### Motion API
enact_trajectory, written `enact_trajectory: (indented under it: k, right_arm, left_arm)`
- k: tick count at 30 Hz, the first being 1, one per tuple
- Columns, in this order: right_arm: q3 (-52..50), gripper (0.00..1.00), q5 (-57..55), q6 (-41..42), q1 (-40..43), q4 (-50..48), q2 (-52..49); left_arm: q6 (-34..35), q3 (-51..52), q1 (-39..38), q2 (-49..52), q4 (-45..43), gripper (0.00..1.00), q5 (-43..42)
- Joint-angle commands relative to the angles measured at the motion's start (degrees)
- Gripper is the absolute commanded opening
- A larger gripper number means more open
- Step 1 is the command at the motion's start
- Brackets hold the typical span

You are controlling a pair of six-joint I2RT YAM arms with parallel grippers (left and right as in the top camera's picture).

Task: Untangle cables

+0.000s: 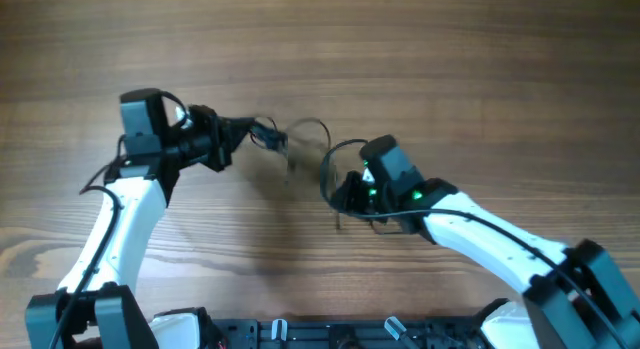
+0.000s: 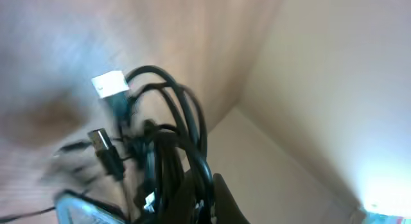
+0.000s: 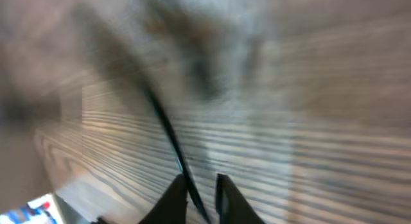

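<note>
left fingers [image 1: 238, 129] clamped on cables [image 2: 176, 131], bunch held over surface [image 1: 420, 59], centre-left. right fingers [image 3: 172, 197] nearly together around strand [image 3: 164, 131]; cannot tell if gripped. Risk: strand slips out on pull; hard pull tightens tangle.

Wood-grain table [image 1: 400, 69]: brown, matt, smooth. The cables [image 2: 186, 115] have a black, glossy, smooth sheath, probably plastic, though the view is blurred. Bright plug [image 2: 110, 84] end at 10 o'clock of the bunch: metal. Left arm shell [image 1: 135, 214]: white glossy plastic. Right pincer [image 3: 200, 178]: black, matt.
</note>
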State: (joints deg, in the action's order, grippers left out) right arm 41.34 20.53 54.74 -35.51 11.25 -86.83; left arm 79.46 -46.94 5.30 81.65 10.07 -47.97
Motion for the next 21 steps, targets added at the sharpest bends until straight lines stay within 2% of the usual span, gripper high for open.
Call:
enact_trajectory:
  k: [1, 3, 7, 9, 11, 12, 14, 21]
  right_arm:
    - [-0.2, 0.35, -3.5, -10.7, 1.9, 2.1, 4.5]
    - [-0.2, 0.47, -3.6, -13.2, 2.8, 2.2, 5.9]
    - [-0.2, 0.58, -1.1, -17.6, 4.3, 1.8, 10.3]
    - [-0.2, 0.70, 0.8, -20.7, 5.1, 1.2, 13.6]
    - [-0.2, 0.76, 2.2, -23.4, 5.7, 0.8, 16.4]
    - [-0.2, 0.77, 2.7, -24.5, 5.9, 0.7, 17.8]
    - [-0.2, 0.79, 2.7, -25.2, 6.0, 0.8, 21.0]
    - [-0.2, 0.82, 2.6, -26.6, 6.0, 0.5, 24.5]
  left_arm:
    - [-11.4, -0.5, 0.8, 0.1, -6.2, 0.04, -6.1]
    - [-17.2, -0.5, 0.4, 0.1, -8.9, 0.04, -8.8]
    - [-30.8, -0.5, -0.5, 0.1, -10.6, 0.04, -14.1]
    - [-38.4, -0.5, -1.6, 0.1, -10.5, 0.04, -15.9]
    - [-47.2, -0.5, -3.3, 0.1, -10.5, 0.04, -18.0]
    - [-50.3, -0.5, -4.0, 0.1, -10.5, 0.04, -18.8]
    - [-61.7, -0.5, -6.8, 0.1, -10.5, 0.04, -20.4]
    - [-80.8, -0.5, -13.0, 0.1, -10.6, 0.04, -20.4]
